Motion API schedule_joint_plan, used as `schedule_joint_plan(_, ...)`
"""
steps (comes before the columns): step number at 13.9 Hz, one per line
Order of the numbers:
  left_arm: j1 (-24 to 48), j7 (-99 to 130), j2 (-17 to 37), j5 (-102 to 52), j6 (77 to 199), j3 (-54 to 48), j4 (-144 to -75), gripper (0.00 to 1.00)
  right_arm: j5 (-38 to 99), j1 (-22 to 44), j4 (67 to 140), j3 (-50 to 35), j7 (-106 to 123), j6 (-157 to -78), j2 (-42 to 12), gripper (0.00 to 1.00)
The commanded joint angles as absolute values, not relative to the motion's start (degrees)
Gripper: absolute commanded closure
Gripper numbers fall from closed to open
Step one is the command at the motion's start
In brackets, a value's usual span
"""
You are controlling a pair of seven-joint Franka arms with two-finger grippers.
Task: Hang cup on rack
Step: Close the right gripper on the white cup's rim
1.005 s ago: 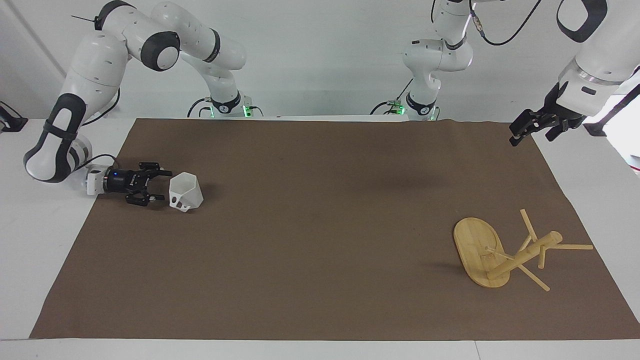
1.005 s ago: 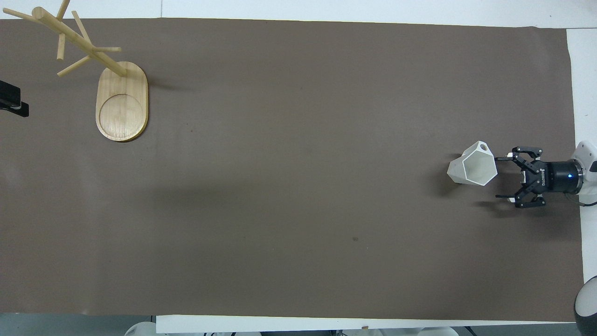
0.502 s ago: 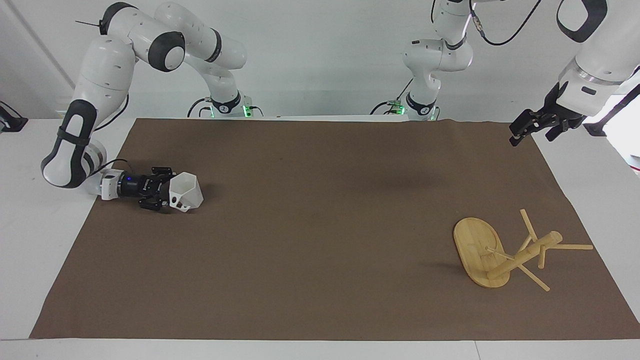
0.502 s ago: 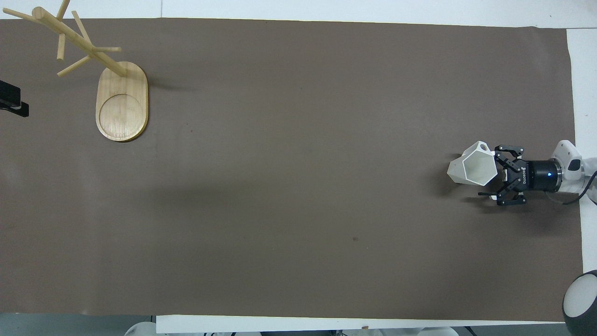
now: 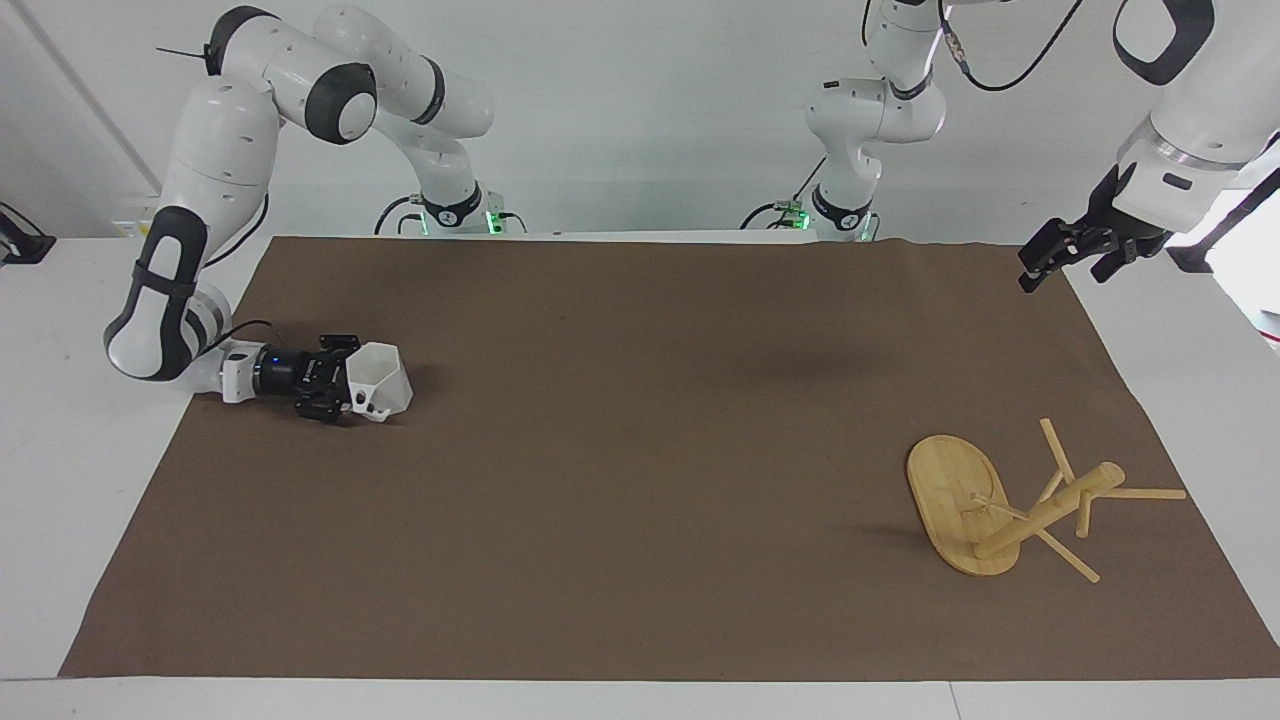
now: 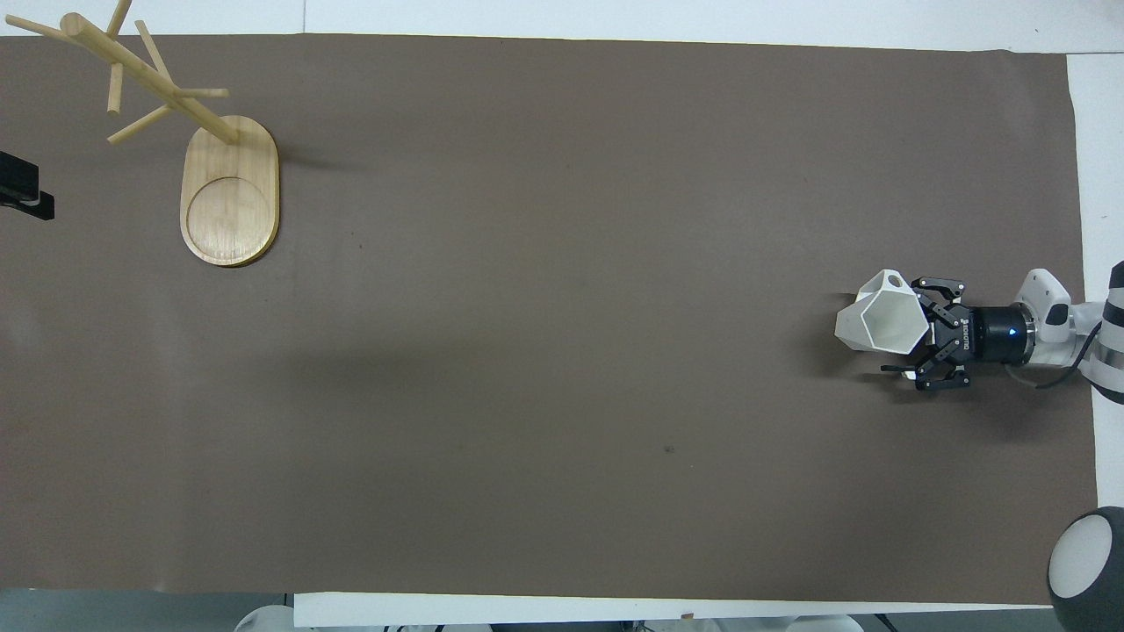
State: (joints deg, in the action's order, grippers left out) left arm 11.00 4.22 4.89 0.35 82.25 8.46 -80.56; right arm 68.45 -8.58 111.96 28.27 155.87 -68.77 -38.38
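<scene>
The white faceted cup (image 5: 385,382) stands upright on the brown mat at the right arm's end, its open mouth facing up; it also shows in the overhead view (image 6: 878,318). My right gripper (image 5: 350,385) is low over the mat and open, its fingers around the cup's side. The bamboo rack (image 5: 1000,505) stands upright at the left arm's end, farther from the robots than the cup, with bare pegs (image 6: 230,202). My left gripper (image 5: 1065,258) waits raised over the mat's edge, open and empty.
The brown mat (image 5: 640,480) covers most of the white table. Only the cup and the rack stand on it. The left gripper's tip shows at the overhead view's edge (image 6: 22,197).
My right gripper has slid along the mat to the cup and its fingers now reach around the cup's side. The cup has shifted slightly. The left arm has not moved.
</scene>
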Motion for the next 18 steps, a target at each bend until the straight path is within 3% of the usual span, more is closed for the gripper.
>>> schedule_joint_plan(1, 11.1, 5.0, 3.7, 0.2, 83.1, 8.9, -81.8, 0.0, 69.3, -7.8, 114.4, 28.4, 161.0, -69.3, -37.2, 0.0)
schedule_joint_plan(18, 11.0, 4.7, 3.2, 0.3, 83.1, 8.9, -82.9, 0.0, 74.7, -4.7, 120.0, 28.4, 162.9, -67.9, -36.2, 0.0)
